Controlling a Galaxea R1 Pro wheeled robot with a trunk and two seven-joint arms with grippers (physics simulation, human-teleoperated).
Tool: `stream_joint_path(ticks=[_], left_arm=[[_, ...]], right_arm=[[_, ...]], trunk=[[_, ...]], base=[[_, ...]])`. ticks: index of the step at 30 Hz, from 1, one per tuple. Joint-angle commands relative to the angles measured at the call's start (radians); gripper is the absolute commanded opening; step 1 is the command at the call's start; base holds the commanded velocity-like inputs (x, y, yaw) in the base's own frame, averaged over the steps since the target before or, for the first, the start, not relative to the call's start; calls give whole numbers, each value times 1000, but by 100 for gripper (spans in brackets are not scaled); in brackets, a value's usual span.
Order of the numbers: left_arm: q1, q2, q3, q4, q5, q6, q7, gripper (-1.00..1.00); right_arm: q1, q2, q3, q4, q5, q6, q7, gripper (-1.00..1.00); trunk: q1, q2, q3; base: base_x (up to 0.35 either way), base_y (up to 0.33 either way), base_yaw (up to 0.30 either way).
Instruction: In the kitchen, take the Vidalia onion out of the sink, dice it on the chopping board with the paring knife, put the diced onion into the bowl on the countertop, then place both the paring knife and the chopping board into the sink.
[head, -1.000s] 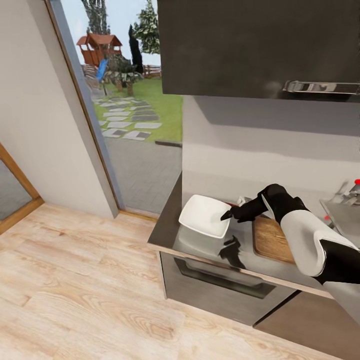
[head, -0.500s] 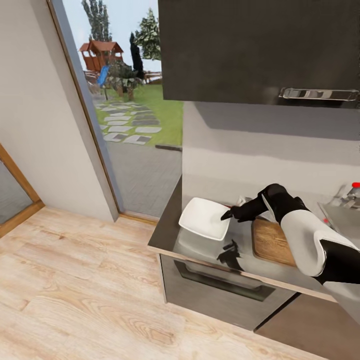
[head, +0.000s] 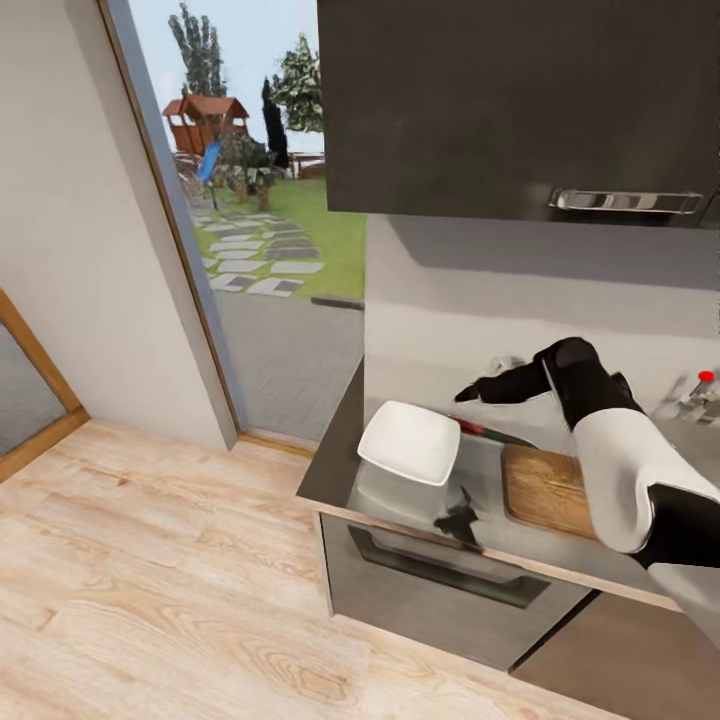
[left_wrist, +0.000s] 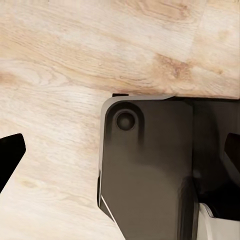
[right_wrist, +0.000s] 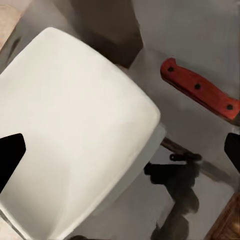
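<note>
Right gripper (head: 468, 393) spread, empty, above shallow white squarish bowl (head: 409, 441); red-handled paring knife (head: 487, 431) beside light-brown wooden chopping board (head: 545, 489). Left gripper (left_wrist: 120, 155) spread.

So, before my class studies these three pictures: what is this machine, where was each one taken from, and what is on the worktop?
It is a simulated two-armed wheeled robot in a kitchen. The big picture comes from its head camera: the right gripper hovers above the grey countertop, holding nothing. On it lie a white bowl, empty as far as the pictures show, a red-handled paring knife and a wooden chopping board. The right wrist camera looks down along the gripper's spread fingers at the bowl and knife. The left wrist camera faces the wooden floor and part of the robot's own dark body.
</note>
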Motion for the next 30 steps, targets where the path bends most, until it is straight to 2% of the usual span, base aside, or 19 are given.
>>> stream_joint_path(ticks=[1,5,8,12,17,18,19,20,26,28,30], left_arm=[[0,0,0,-1,2,-1,-1,100],[0,0,0,-1,2,-1,-1,100],[0,0,0,-1,2,-1,-1,100],[0,0,1,6,2,-1,-1,100],[0,0,2,15,2,-1,-1,100],[0,0,2,16,2,-1,-1,100],[0,0,2,17,2,-1,-1,100],[0,0,2,17,2,-1,-1,100],[0,0,2,18,2,-1,-1,100],[0,0,2,18,2,-1,-1,100],[0,0,2,18,2,-1,-1,100]], right_arm=[[-1,0,-5,-29,27,3,9,100],[-1,0,-7,-135,112,2,8,100],[2,1,-8,-219,158,0,7,100],[24,1,-12,-372,178,-2,5,100],[135,7,-15,-590,182,-3,2,100],[168,8,-15,-654,182,-3,-1,100],[242,17,-15,-777,182,-2,-10,100],[280,24,-15,-832,182,-3,-14,100],[411,60,-27,-1003,182,-20,-38,100],[438,75,-57,-1029,181,-49,-46,100],[457,102,-106,-1043,181,-93,-53,100]], trunk=[[1,-2,0],[1,-2,5],[1,-2,7],[1,-2,7],[1,-2,7],[1,-2,7],[1,-2,7],[1,-2,7],[1,-2,7],[1,-2,7],[1,-2,7]], base=[[0,0,0],[0,0,0],[0,0,0],[0,0,0],[0,0,0],[0,0,0],[0,0,0],[0,0,0],[0,0,0],[0,0,0],[-3,0,0]])
